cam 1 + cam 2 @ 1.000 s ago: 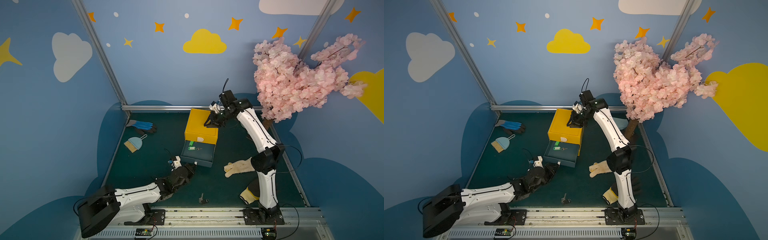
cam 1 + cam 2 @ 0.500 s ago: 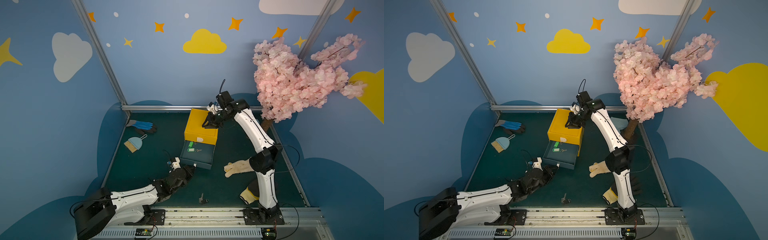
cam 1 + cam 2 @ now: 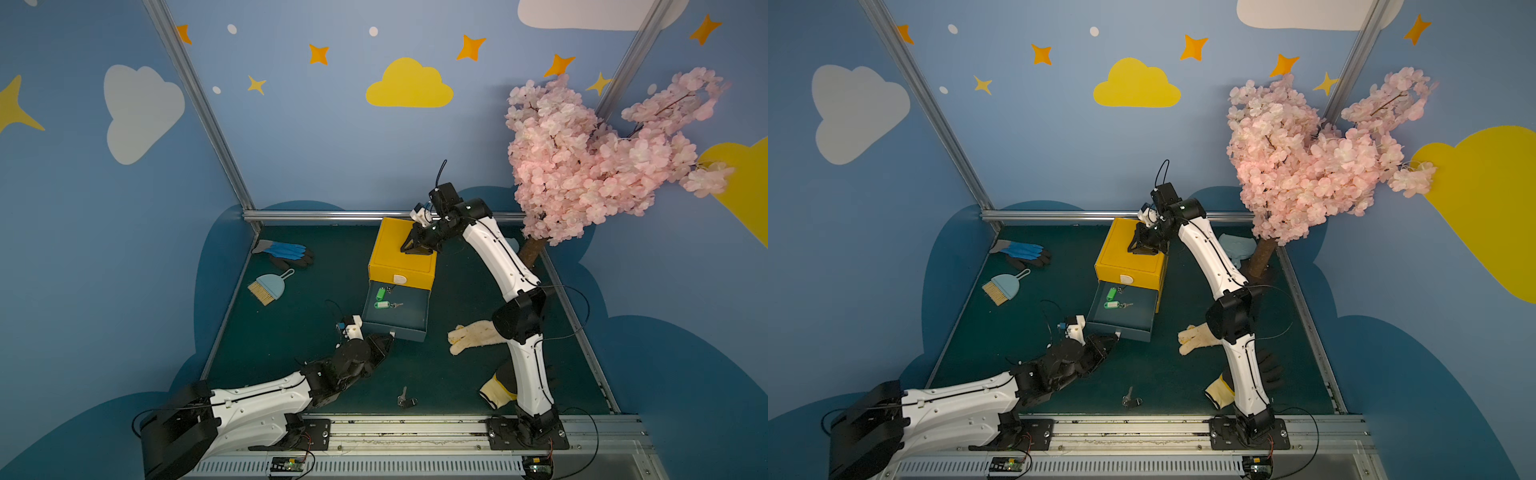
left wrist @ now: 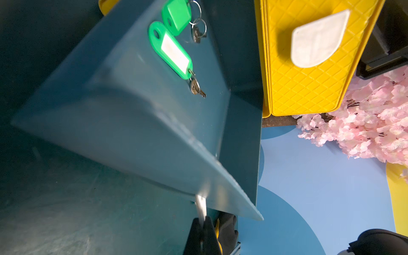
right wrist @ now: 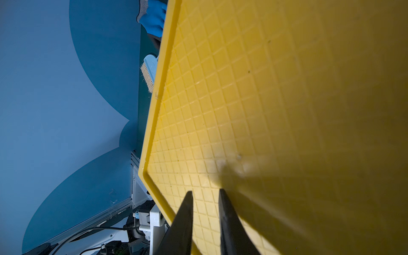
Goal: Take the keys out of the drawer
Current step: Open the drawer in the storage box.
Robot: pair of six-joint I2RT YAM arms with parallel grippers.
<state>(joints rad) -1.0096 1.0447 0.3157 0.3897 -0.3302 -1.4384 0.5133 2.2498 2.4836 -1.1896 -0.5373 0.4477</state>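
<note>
Blue walls (image 3: 332, 158) painted with clouds and stars close in a dark green table mat (image 3: 291, 340), with a pink blossom tree (image 3: 582, 166) in the far right corner. Near the middle of the mat stands a yellow cabinet (image 3: 395, 249), its blue drawer (image 3: 405, 316) pulled out toward the robot.

Two bunches of keys (image 3: 1111, 305) lie on the drawer floor, in its left half, close to the cabinet. The first green tag (image 3: 380, 294) has its long axis running roughly front to back, with its rings on the cabinet side. The second green tag (image 3: 381, 305) lies just in front of it, long axis across the drawer, and its silver key (image 3: 397, 305) points to the robot's right. A third bunch with a black tag (image 3: 406, 401) lies on the mat near the front rail, well apart from the drawer.

The left gripper (image 4: 202, 221) is pinched closed on the white tab (image 4: 201, 206) at the drawer's front edge. The right gripper (image 5: 205, 195) rests its tips on the cabinet's top, jaws a little apart with nothing between them.
</note>
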